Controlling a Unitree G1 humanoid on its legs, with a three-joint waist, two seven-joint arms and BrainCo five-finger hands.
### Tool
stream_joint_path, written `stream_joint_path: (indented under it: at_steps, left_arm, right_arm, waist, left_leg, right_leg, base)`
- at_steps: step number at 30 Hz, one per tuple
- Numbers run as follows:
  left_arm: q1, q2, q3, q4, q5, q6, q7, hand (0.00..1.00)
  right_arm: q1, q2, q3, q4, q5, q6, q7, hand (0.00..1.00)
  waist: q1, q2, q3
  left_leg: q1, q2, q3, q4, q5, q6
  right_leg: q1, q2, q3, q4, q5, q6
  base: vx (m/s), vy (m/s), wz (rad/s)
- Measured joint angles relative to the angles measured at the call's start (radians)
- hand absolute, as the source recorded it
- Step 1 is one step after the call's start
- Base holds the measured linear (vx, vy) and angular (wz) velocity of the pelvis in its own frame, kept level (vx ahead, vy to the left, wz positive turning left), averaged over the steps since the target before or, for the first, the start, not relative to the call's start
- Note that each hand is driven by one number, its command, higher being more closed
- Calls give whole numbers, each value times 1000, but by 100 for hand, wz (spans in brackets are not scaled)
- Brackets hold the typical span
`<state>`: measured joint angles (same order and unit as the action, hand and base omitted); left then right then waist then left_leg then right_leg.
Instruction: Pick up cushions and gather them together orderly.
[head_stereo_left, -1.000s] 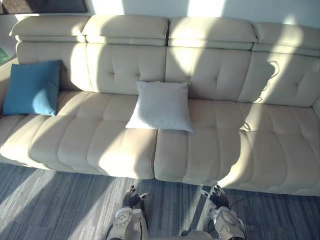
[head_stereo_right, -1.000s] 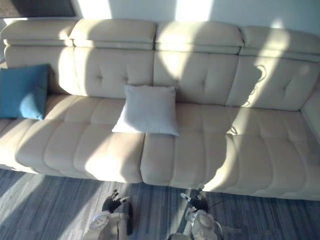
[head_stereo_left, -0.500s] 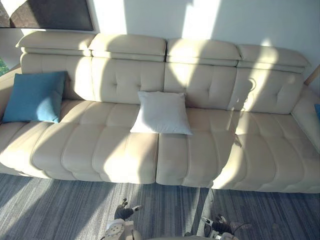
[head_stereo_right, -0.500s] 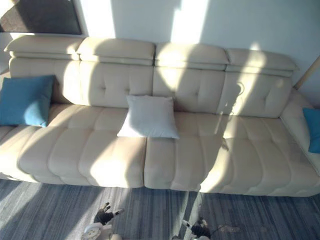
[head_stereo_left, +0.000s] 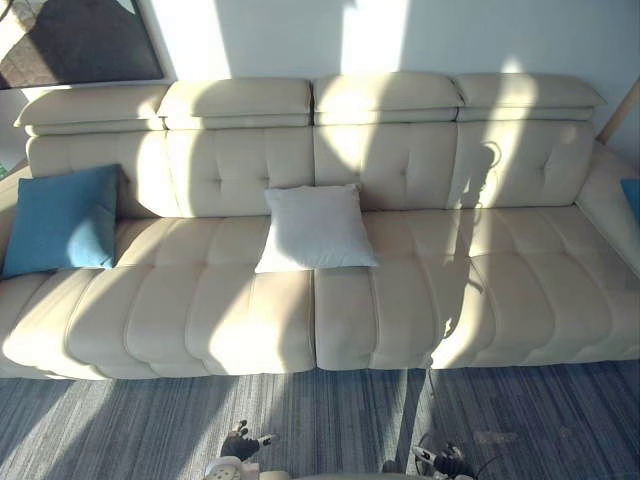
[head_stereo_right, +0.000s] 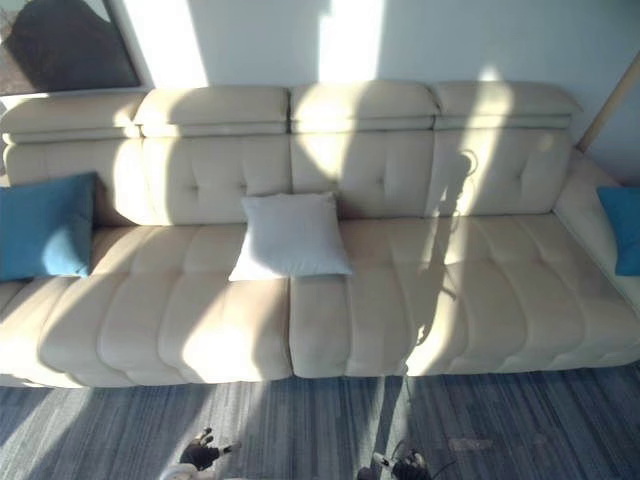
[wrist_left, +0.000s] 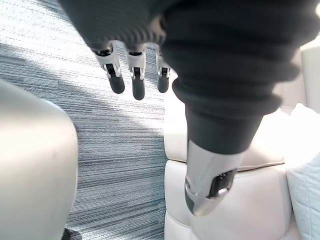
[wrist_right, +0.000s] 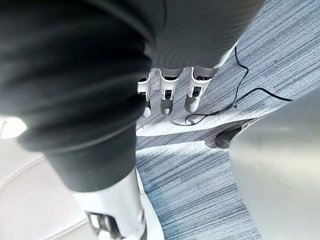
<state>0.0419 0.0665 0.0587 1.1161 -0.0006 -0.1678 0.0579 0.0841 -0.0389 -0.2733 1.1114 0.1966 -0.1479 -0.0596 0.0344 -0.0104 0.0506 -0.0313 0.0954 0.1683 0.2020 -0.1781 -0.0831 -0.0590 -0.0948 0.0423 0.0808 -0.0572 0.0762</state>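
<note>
The left hand (wrist_left: 137, 75) has a black ribbed cover (wrist_left: 220, 75) over its back and wrist, silver fingers (wrist_left: 116, 70) with rounded dark tips, and a silver thumb (wrist_left: 205, 180) with a dark inset. The right hand (wrist_right: 167, 97) looks the same.

cream tufted sofa (head_stereo_left: 500, 290) spans the view, grey striped carpet (head_stereo_left: 130, 420) near side, dark framed picture (head_stereo_left: 70, 40) on white wall (head_stereo_left: 500, 35) far left

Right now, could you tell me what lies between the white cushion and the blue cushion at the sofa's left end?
Nothing: the left eye view shows bare sofa seat between the white cushion and the blue cushion.
</note>
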Motion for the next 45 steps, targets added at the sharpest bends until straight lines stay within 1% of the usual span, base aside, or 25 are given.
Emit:
stream_joint_path:
  at_steps: [3,5,7,9,10,12,15,16,17,18,19,20,22,26,28,29,32,34,35,37,40,41,43,44,45]
  left_arm:
    - [-18,3,4,-4,2,1,1,0]
    - [-25,3,4,-13,3,2,1,0]
    - [-42,-2,-18,-39,3,8,0,0]
    - [-48,-3,-16,-45,3,10,0,0]
    - [-47,-7,-17,-45,6,12,0,0]
    - [-59,-9,-46,-43,8,19,0,0]
    - [-71,1,-48,-43,15,19,0,0]
    - [-64,3,-46,-43,17,21,0,0]
    - [-49,2,-46,-43,18,22,0,0]
    - [-29,3,-42,-48,17,22,-1,0]
    - [-24,9,-49,-56,18,20,-2,0]
    - [-29,4,-45,-67,15,22,-1,0]
    - [-31,-3,-49,-113,14,18,2,0]
    - [-29,-18,-57,-125,7,20,0,0]
    - [-25,-27,-57,-124,-4,20,0,0]
    - [-24,-26,-56,-124,-4,20,-1,0]
    - [-21,-12,-57,-122,-7,25,0,0]
    - [-19,-3,-64,-111,-20,27,0,0]
    - [-24,2,-94,-102,-24,29,1,0]
    - [-30,2,-122,-99,-29,30,3,0]
    - [-38,2,-126,-102,-34,29,3,0]
    - [-49,3,-136,-101,-38,29,4,0]
    - [-48,1,-137,-102,-40,29,3,0]
    - [-41,2,-135,-98,-40,29,4,0]
    - [-34,-6,-134,-82,-40,28,4,0]
  right_arm:
    - [-11,5,5,-46,0,0,0,0]
    - [-43,3,27,-47,0,0,-1,0]
    - [-61,-6,47,-35,-1,1,-1,0]
    - [-60,-8,54,-33,-1,1,-2,0]
    - [-61,-17,67,-32,-2,1,-2,0]
    - [-61,-41,86,-32,-2,3,-2,0]
    - [-60,-41,96,-30,-1,5,-1,0]
    - [-55,-48,103,-29,-1,4,-2,0]
    - [-53,-53,109,-29,0,4,-3,0]
    - [-55,-61,123,-30,0,3,-7,0]
    - [-70,-63,123,-29,0,2,-13,0]
    - [-78,-69,119,-26,0,2,-19,0]
    - [-85,-81,119,-10,-1,3,-23,0]
    - [-90,-81,87,3,-1,9,-32,0]
    - [-91,-76,85,3,-2,14,-38,0]
    - [-94,-74,84,3,-4,14,-38,0]
    - [-83,-58,78,3,-42,19,-37,0]
    - [-86,-42,78,0,-42,19,-36,0]
    - [-87,-38,86,1,-43,21,-26,0]
    - [-93,-40,97,1,-43,21,-22,0]
    - [-120,-43,122,0,-44,20,-21,0]
    - [-133,-41,128,-1,-44,20,-21,0]
    - [-125,-41,128,-1,-45,21,-22,0]
    - [-111,-41,128,-2,-47,21,-22,0]
    - [-102,-46,117,-5,-42,19,-21,0]
  waist:
    - [2,-1,35]
    - [5,11,48]
    - [-6,-1,64]
    - [-8,-4,66]
    - [-5,8,72]
    - [-30,31,76]
    - [-32,42,83]
    - [-32,52,89]
    - [-29,57,93]
    - [-19,59,99]
    - [-10,58,110]
    - [-4,68,115]
    - [28,52,145]
    - [33,75,133]
    - [60,93,109]
    - [61,89,108]
    - [74,45,95]
    - [62,30,94]
    - [59,29,97]
    - [57,39,98]
    - [49,60,97]
    - [30,48,95]
    - [20,37,94]
    - [18,18,89]
    - [10,32,87]
  left_leg:
    - [1,44,121,61,-60,-9]
    - [-10,93,235,64,-66,-4]
    - [4,112,345,75,-62,-9]
    - [21,120,355,108,-62,-8]
    - [49,121,363,107,-62,-8]
    - [94,119,378,91,-62,-8]
    - [73,212,418,299,-62,-6]
    - [30,288,383,481,-35,50]
    - [-11,326,331,608,15,155]
    - [-73,334,236,732,27,199]
    - [-138,277,121,787,-46,152]
    - [-173,218,56,788,-80,128]
    - [-244,60,-50,674,-124,93]
    - [-308,-87,-198,174,-40,18]
    - [-305,-104,-245,134,84,68]
    - [-300,-106,-237,150,89,74]
    - [-229,-119,-135,202,-9,102]
    - [-156,-130,-122,226,-56,125]
    - [-84,-126,-125,218,-83,130]
    - [-1,-100,-121,173,-84,131]
    - [82,-43,-124,80,-88,124]
    - [114,-22,-124,39,-89,111]
    - [146,-17,-136,38,-105,78]
    - [164,-19,-158,48,-121,53]
    - [174,-3,-197,83,-131,38]
  right_leg:
    - [-59,40,82,18,34,-4]
    - [-106,55,-27,18,69,-57]
    - [-157,-45,-530,159,-16,-135]
    - [-150,-57,-650,203,-9,-149]
    - [-146,-55,-664,220,-14,-167]
    - [-126,-21,-619,188,-40,-145]
    - [-106,58,-524,137,-52,-161]
    - [-66,107,-494,105,-52,-174]
    - [-40,136,-458,88,-57,-187]
    - [-16,161,-404,84,-67,-215]
    - [-7,181,-347,93,-78,-231]
    - [5,185,-311,92,-81,-237]
    - [47,183,-215,79,-84,-240]
    - [82,198,-87,19,-93,-225]
    - [89,210,6,33,-136,-191]
    - [92,208,25,56,-159,-174]
    - [35,158,46,336,-266,-61]
    - [-42,128,6,616,-274,85]
    - [-89,90,-65,742,-306,39]
    - [-109,48,-158,704,-335,-26]
    - [-194,47,-206,524,-320,-29]
    - [-251,40,-200,327,-201,-24]
    - [-261,32,-172,203,-78,-33]
    - [-259,29,-151,186,9,-31]
    - [-256,40,-151,243,32,-64]
  base:
    - [-4,29,-134]
    - [-1,-9,-159]
    - [63,-58,-127]
    - [119,-79,-111]
    - [116,-115,-128]
    - [129,-129,-100]
    - [115,-141,-101]
    - [142,-168,-95]
    - [196,-128,-135]
    - [243,-45,-147]
    - [217,24,-149]
    - [224,42,-145]
    - [198,48,-146]
    - [275,92,-105]
    - [426,156,-117]
    - [517,151,-90]
    - [528,110,-79]
    - [487,79,-48]
    - [428,38,-37]
    - [404,-6,-29]
    - [405,-57,-9]
    - [417,-105,15]
    - [462,-185,22]
    - [600,-315,40]
    - [517,-300,54]
